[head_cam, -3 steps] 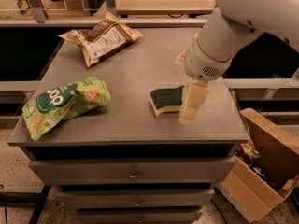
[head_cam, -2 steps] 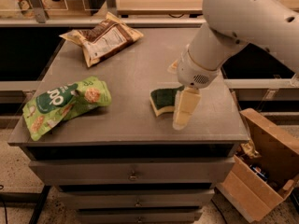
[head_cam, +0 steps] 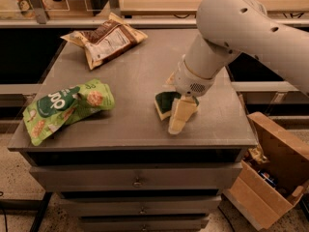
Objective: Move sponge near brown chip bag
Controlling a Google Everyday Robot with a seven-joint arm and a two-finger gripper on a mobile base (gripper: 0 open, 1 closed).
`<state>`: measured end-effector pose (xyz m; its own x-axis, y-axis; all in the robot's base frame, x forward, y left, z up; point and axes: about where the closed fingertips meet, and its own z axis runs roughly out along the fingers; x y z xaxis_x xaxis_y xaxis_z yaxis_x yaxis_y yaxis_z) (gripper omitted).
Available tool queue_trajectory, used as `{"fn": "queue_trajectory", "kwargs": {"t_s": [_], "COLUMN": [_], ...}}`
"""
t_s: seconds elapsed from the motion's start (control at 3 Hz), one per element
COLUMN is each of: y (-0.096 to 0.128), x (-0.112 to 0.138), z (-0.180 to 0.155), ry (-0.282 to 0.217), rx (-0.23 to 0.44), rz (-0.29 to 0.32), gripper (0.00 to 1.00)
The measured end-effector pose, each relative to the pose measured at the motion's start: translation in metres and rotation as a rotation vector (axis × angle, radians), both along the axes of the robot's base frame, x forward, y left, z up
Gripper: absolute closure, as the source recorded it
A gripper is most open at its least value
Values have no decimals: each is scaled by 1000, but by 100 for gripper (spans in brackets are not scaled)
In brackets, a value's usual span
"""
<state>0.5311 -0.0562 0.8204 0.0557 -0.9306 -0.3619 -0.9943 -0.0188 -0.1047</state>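
The sponge (head_cam: pixel 162 102), dark green on top with pale yellow foam below, lies on the grey cabinet top (head_cam: pixel 135 76) right of centre. My gripper (head_cam: pixel 171 106) has come down over it from the right. One cream finger (head_cam: pixel 179 116) is in front of the sponge and the other (head_cam: pixel 170 79) behind it, so the jaws stand open around it. The gripper hides the sponge's middle. The brown chip bag (head_cam: pixel 107 40), with its white label panel, lies at the far left corner of the top, well apart from the sponge.
A bright green snack bag (head_cam: pixel 65 109) lies at the near left of the top. An open cardboard box (head_cam: pixel 270 173) stands on the floor to the right of the cabinet. Drawers are below the top, and a shelf edge runs behind it.
The gripper has moved left and down over the sponge, from beside its right end to straddling it. The sponge and both bags have not moved.
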Motion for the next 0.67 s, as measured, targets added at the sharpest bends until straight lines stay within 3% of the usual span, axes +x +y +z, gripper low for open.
{"fn": "queue_trajectory", "kwargs": {"t_s": [0.67], "y": [-21], "x": [5], "z": [22], "ry": [-13], "rx": [-5], "rz": [-23], "gripper": [64]}}
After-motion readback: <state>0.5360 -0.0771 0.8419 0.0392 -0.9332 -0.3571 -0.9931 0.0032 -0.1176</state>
